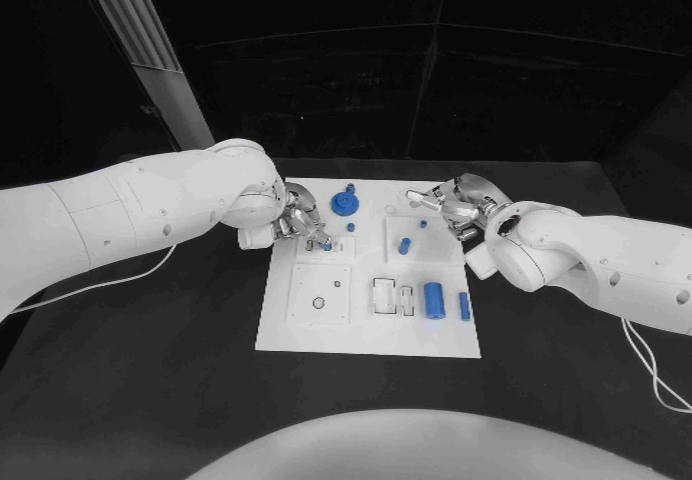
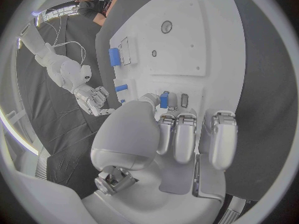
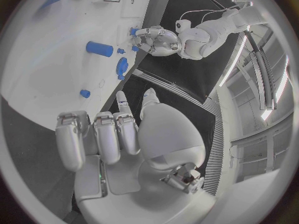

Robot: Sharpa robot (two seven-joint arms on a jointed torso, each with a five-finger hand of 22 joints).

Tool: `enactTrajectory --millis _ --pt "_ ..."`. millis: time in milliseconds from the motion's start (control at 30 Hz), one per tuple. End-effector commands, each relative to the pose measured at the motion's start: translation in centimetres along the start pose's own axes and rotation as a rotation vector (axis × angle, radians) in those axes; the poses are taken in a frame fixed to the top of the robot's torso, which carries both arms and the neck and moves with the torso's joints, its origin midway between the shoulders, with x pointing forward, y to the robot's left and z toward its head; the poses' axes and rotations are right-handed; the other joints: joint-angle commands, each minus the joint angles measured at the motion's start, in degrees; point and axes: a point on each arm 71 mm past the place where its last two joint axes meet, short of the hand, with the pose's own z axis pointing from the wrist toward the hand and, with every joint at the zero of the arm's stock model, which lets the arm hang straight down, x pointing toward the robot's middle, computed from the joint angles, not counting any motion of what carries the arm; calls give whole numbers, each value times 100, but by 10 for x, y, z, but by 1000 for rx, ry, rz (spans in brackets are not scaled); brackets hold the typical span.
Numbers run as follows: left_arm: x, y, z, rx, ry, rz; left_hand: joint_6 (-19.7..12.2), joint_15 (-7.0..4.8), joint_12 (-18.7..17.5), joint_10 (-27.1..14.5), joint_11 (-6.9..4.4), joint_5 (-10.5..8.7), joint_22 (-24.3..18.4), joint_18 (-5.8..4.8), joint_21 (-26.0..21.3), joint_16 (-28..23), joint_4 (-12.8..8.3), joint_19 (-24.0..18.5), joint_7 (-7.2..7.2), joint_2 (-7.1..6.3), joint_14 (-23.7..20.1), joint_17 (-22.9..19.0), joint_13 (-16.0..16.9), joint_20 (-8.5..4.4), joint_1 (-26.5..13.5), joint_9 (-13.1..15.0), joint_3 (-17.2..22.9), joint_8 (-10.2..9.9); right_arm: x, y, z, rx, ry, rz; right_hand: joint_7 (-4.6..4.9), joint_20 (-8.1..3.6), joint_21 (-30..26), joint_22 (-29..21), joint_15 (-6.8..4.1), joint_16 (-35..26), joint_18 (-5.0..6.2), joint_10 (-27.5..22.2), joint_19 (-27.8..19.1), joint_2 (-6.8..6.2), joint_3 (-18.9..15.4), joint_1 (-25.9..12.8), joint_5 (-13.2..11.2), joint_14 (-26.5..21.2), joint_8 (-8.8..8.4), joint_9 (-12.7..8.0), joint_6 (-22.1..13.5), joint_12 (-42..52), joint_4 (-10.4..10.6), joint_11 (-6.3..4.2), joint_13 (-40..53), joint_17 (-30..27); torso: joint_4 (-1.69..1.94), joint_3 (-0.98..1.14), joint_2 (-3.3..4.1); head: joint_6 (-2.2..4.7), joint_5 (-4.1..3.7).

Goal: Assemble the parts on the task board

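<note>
The white task board (image 1: pixel 368 325) lies in the middle of the black table. My left hand (image 1: pixel 299 222) hovers over its far left part and pinches a small blue peg (image 2: pixel 164 99) between thumb and a finger, just above the board beside a dark slot (image 2: pixel 184 99). My right hand (image 1: pixel 454 205) hangs over the board's far right edge, fingers apart, holding nothing. A round blue knob (image 1: pixel 343 203) stands at the far middle. A blue cylinder (image 1: pixel 433 297) and a blue bar (image 1: pixel 464 305) lie at the near right. A small blue piece (image 1: pixel 405 244) sits mid-board.
A pale ribbed post (image 1: pixel 159 70) rises at the far left, behind the table. A white cable (image 1: pixel 101 285) trails under my left arm, and another (image 1: pixel 649 370) hangs from my right arm. In the right wrist view, the left hand (image 3: pixel 156 40) shows beyond the knob (image 3: pixel 122 65).
</note>
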Motion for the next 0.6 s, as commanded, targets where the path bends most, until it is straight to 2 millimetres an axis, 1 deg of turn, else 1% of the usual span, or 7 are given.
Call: enactTrajectory --millis 33,67,433,600 --pt "1 1 0 -14 13 11 75 -30 -12 596 15 -28 1508 -37 22 17 -140 593 -93 19 596 1509 1494 -31 57 302 180 38 1 2 0 -6 8 -2 6 33 19 1510 4 14 -43 596 594 36 -32 40 25 596 21 8 -52 15 4 41 1508 1510 -1 2 -2 0 -1" --pt "1 1 0 -15 15 12 75 -30 -12 596 15 -28 1508 -37 22 17 -140 593 -93 19 596 1509 1494 -31 57 302 180 38 1 2 0 -6 9 -2 6 33 19 1510 4 14 -43 596 594 36 -32 40 25 596 21 8 -52 15 4 41 1508 1510 -2 -1 -2 -2 2" --pt "0 2 2 -28 19 13 72 -29 -12 596 16 -40 1508 -37 22 17 -138 593 -92 17 596 1509 1494 -30 55 306 185 38 2 2 -1 -2 17 5 7 33 19 1510 4 14 -43 596 594 39 -42 34 23 596 25 8 -55 15 5 41 1508 1510 -1 -1 -2 -11 -2" --pt "0 3 2 -29 17 11 72 -29 -12 596 16 -43 1508 -37 22 17 -136 593 -92 16 596 1509 1494 -30 53 308 187 38 3 2 -1 1 21 12 7 33 19 1510 4 14 -43 596 594 41 -49 29 21 596 28 8 -58 15 7 41 1508 1510 0 -1 0 1 -14"
